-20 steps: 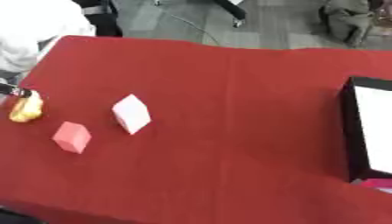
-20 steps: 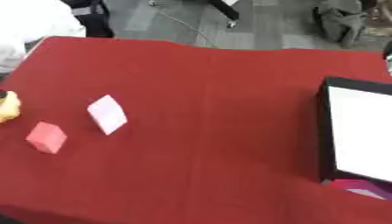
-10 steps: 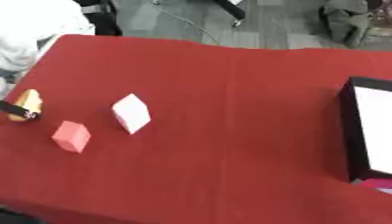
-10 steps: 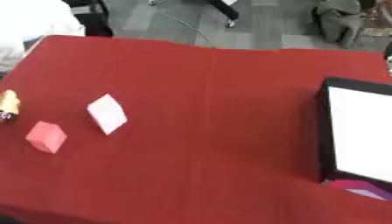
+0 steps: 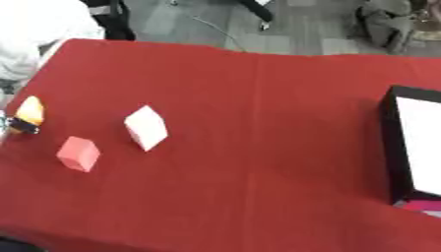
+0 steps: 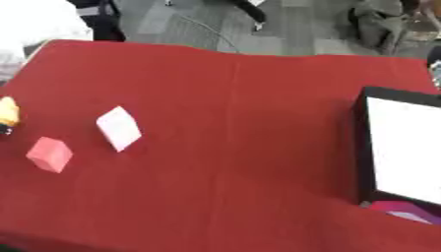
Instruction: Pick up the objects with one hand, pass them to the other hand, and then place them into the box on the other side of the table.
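With the yellow object (image 5: 29, 111) now sitting slightly higher at the table's left edge than a second ago, I am apparently lifting it; a dark tip (image 5: 20, 127) touches it, but I cannot tell the grip. The pink block (image 5: 78, 153), white block (image 5: 145, 127) and box (image 6: 365, 142) are waiting.

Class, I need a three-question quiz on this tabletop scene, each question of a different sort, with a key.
1. True or false: the white block lies inside the black box.
2. Which thing sits nearest the table's left edge? A) pink block B) yellow object C) white block
3. Fill in: the table is covered by a ____ cloth.

Key: 1 false, it lies on the cloth, far left of the box. 2 B. 3 red.
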